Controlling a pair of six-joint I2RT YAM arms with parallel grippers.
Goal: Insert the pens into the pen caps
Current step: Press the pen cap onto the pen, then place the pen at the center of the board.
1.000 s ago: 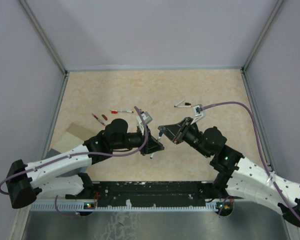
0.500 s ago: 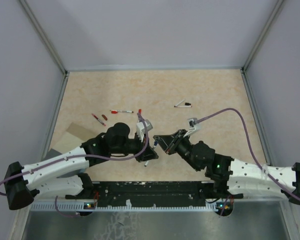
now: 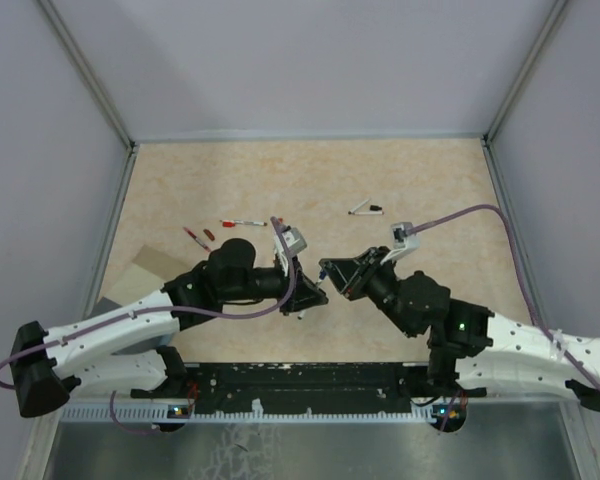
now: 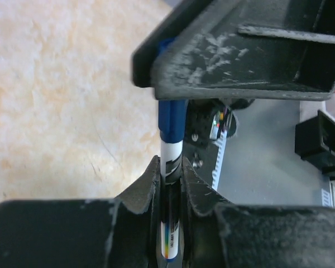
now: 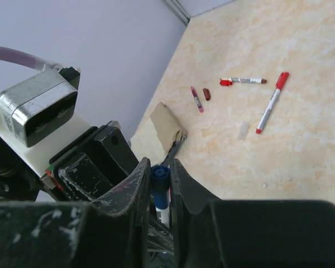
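Your left end effector [image 4: 170,184] is clamped on a white pen [image 4: 171,159], held off the counter [image 3: 430,170] just ahead of the arm bases. Your right end effector [image 5: 159,167] is closed on a blue cap [image 4: 172,118]. The cap meets the pen's end in line with the barrel; whether it is fully seated cannot be told.

Farther out on the left, a cardboard scrap [image 5: 167,125] lies flat. Beyond it lie a dark-red pen [image 5: 196,99] with a dark-red cap [image 5: 207,94] just beside it, a red-tipped pen [image 5: 243,81] and a red pen [image 5: 271,102]. Farthest, to the right, two white pens lie together with a black cap beside them.
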